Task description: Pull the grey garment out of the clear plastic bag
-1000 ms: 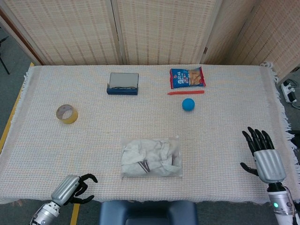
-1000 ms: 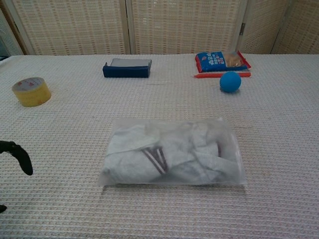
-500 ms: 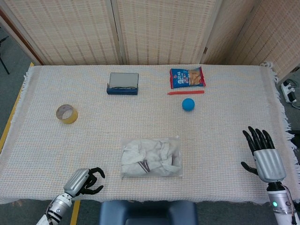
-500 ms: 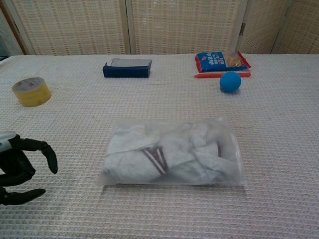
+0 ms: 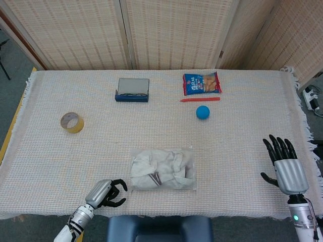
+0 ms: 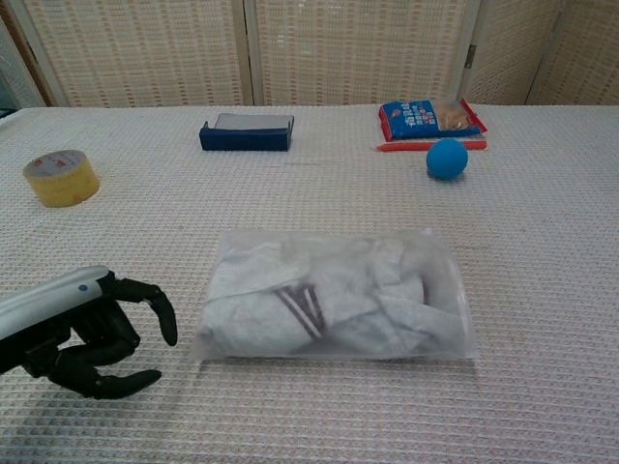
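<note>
The clear plastic bag [image 5: 163, 169] [image 6: 334, 295] lies flat near the table's front edge, with the crumpled grey garment [image 5: 159, 166] [image 6: 319, 290] inside it. My left hand [image 5: 104, 193] [image 6: 87, 332] hovers just left of the bag, a short gap away, fingers curved and apart, holding nothing. My right hand [image 5: 284, 166] stands at the table's right front edge with fingers spread and empty, well away from the bag; the chest view does not show it.
A yellow tape roll [image 5: 72, 122] [image 6: 60, 178] sits at the left. At the back are a dark blue box [image 5: 132, 89] [image 6: 248, 131], a snack packet [image 5: 202, 83] [image 6: 429, 117], a red pen [image 5: 200, 99] and a blue ball [image 5: 203, 112] [image 6: 447, 158].
My left hand has slid to the right along the front edge, closing in on the bag's left side. The right hand has stayed where it was.
</note>
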### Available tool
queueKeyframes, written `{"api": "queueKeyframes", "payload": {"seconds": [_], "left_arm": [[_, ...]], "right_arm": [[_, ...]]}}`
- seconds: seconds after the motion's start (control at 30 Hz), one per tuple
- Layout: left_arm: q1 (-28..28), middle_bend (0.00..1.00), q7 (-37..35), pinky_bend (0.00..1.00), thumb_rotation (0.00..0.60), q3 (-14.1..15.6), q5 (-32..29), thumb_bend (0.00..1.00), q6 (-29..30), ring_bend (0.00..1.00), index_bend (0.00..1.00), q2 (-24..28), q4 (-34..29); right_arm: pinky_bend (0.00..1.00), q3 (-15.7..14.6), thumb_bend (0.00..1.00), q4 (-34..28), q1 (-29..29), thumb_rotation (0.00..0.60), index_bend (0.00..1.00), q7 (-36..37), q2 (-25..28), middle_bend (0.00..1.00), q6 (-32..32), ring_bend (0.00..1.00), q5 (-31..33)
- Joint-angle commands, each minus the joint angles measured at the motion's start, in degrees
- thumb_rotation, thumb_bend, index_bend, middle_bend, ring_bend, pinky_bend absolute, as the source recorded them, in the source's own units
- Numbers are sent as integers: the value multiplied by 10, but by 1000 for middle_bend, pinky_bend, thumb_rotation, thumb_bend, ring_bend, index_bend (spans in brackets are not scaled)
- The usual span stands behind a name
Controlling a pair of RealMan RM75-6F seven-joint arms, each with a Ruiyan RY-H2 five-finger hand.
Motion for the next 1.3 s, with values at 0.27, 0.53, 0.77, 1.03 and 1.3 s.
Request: {"api": "queueKeyframes", "payload": {"seconds": [0.27, 0.53, 0.77, 1.03, 1.3], "left_arm": [[-23, 1000, 23, 1000, 600, -25, -52, 228, -26, 1000, 490, -44, 42], [-31, 1000, 15, 1000, 600, -31, -65, 217, -32, 1000, 504, -47, 42], [-44, 1000, 27, 1000, 600, -47, -111, 237, -51, 1000, 543, -55, 45], [-50, 1000, 23, 1000, 600, -55, -138, 340, -62, 1000, 574, -54, 48], [-52, 1000, 9, 1000, 599, -54, -133, 477, -65, 1000, 617, -47, 38]], "right_arm": [[0, 6, 56, 3, 0, 600, 0, 1, 3, 0, 0, 0, 12], [0, 7, 56, 6, 3, 600, 0, -7, -1, 0, -8, 0, 18], [0, 8, 57, 7, 4, 600, 0, -9, -2, 0, -10, 0, 21], [0, 8, 56, 7, 5, 600, 0, -14, -3, 0, -11, 0, 24], [0, 8, 57, 7, 6, 600, 0, -17, -4, 0, -13, 0, 27]]}}
